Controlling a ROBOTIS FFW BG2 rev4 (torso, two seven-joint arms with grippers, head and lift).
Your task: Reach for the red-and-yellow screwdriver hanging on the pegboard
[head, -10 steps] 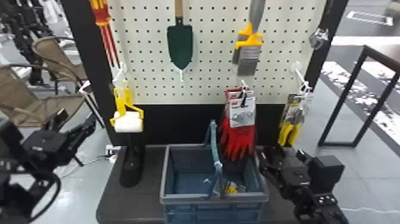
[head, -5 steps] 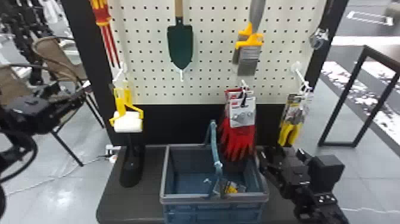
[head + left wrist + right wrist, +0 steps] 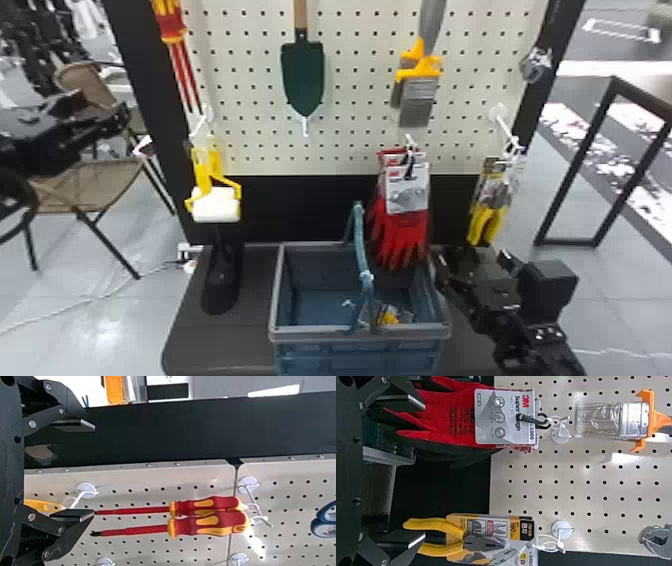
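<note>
The left gripper is held left of the screwdrivers, the right gripper near the basket, both with fingers apart.

The trowel's wooden handle looks matt, its blade smooth dark-green metal, the basket plastic

You see red-and-yellow screwdrivers, a cream pegboard patterned with dark dots, red gloves, and a grey-rimmed blue basket.

Black jointed arms, boxy housing, silver screws, curved cable
</note>
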